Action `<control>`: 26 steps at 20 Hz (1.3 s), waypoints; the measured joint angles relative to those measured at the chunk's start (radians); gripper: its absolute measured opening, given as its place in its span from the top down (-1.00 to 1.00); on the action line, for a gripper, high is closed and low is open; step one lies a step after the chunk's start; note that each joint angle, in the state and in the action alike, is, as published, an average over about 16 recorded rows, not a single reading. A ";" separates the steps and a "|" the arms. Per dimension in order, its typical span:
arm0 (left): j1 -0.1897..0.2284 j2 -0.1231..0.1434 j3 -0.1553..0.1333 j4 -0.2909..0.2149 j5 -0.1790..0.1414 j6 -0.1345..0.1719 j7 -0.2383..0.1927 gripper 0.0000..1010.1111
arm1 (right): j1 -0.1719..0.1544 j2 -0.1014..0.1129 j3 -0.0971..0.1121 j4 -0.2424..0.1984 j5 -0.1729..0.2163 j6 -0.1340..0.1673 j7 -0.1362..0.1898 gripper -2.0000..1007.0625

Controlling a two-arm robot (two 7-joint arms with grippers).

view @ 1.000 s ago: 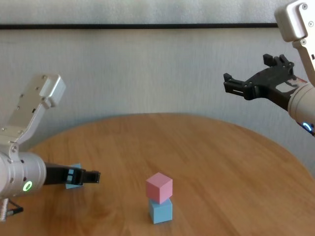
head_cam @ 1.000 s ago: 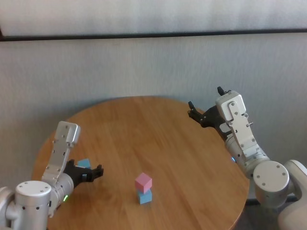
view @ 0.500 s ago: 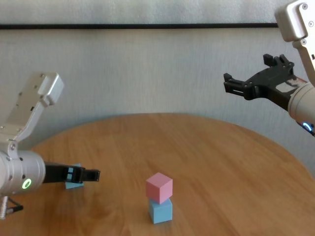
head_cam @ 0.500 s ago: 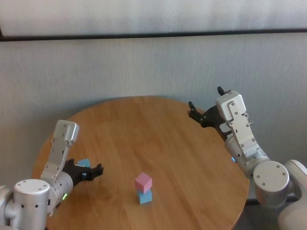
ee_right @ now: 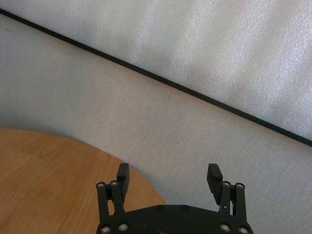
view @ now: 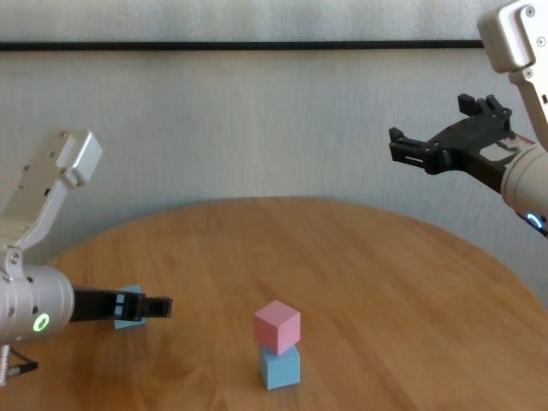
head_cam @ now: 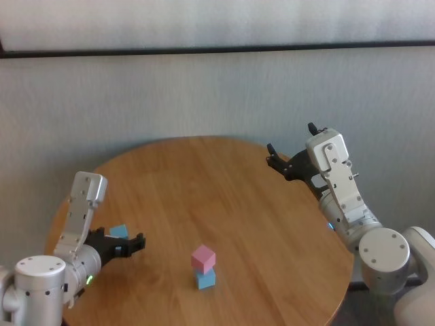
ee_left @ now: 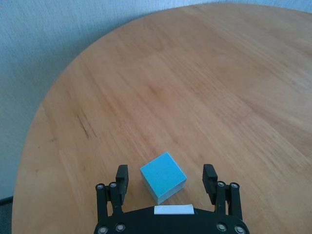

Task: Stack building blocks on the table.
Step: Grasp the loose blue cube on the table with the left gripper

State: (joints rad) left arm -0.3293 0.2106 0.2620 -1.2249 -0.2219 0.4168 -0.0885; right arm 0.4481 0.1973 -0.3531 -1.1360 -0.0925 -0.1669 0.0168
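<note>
Setting: a plain indoor test or demonstration space, most consistent with a robotics lab; no domestic or commercial fittings are visible. Evidence: a single round wood-grain surface (head_cam: pixel 224 204) occupies the lower centre of the head view. Behind it, across the middle of the frame, stands a pale grey textured wall (head_cam: pixel 204 95). A dark horizontal strip (head_cam: pixel 204 49) crosses the upper part, with a lighter whitish panel (head_cam: pixel 204 20) above it. Exact type of room cannot be confirmed.
</note>
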 joint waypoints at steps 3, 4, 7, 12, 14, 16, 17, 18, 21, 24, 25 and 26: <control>0.000 0.000 0.000 0.000 -0.001 0.000 0.001 -0.91 | 0.000 0.000 0.000 0.000 0.000 0.000 0.000 -1.00; 0.001 0.000 0.000 0.000 -0.001 -0.001 0.001 -0.89 | 0.000 0.000 0.000 0.000 0.000 0.000 0.000 -1.00; 0.001 0.000 0.002 -0.001 0.000 -0.001 0.003 -0.79 | 0.000 0.000 0.000 0.000 0.000 0.000 0.000 -1.00; 0.001 0.001 0.003 -0.002 0.000 -0.002 0.004 -0.53 | 0.000 0.000 0.000 0.000 0.000 0.000 0.000 -0.99; 0.001 0.001 0.004 -0.002 0.001 -0.002 0.005 -0.42 | 0.000 0.000 0.000 0.000 0.000 0.000 0.000 -0.99; 0.001 0.001 0.004 -0.002 0.001 -0.002 0.005 -0.33 | 0.000 0.000 0.000 0.000 0.000 0.000 0.000 -1.00; 0.001 0.001 0.004 -0.002 0.001 -0.002 0.005 -0.28 | 0.000 0.000 0.000 0.000 0.000 0.000 0.000 -1.00; 0.001 0.001 0.004 -0.003 0.001 -0.002 0.005 -0.24 | 0.000 0.000 0.000 0.000 0.000 0.000 0.000 -0.99; 0.001 0.001 0.005 -0.003 0.001 -0.002 0.006 -0.14 | 0.000 0.000 0.000 0.000 0.000 0.000 0.000 -0.99; 0.002 0.002 0.004 -0.004 0.002 -0.003 0.004 -0.09 | 0.000 0.000 0.000 0.000 0.000 0.000 0.000 -0.99; 0.002 0.002 0.004 -0.005 0.002 -0.004 0.003 -0.08 | 0.000 0.000 0.000 0.000 0.000 0.000 0.000 -0.99; 0.003 0.002 0.004 -0.006 0.002 -0.004 0.001 -0.08 | 0.000 0.000 0.000 0.000 0.000 0.000 0.000 -0.99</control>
State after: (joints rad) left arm -0.3261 0.2127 0.2658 -1.2313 -0.2199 0.4126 -0.0870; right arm 0.4481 0.1973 -0.3530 -1.1360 -0.0925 -0.1670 0.0168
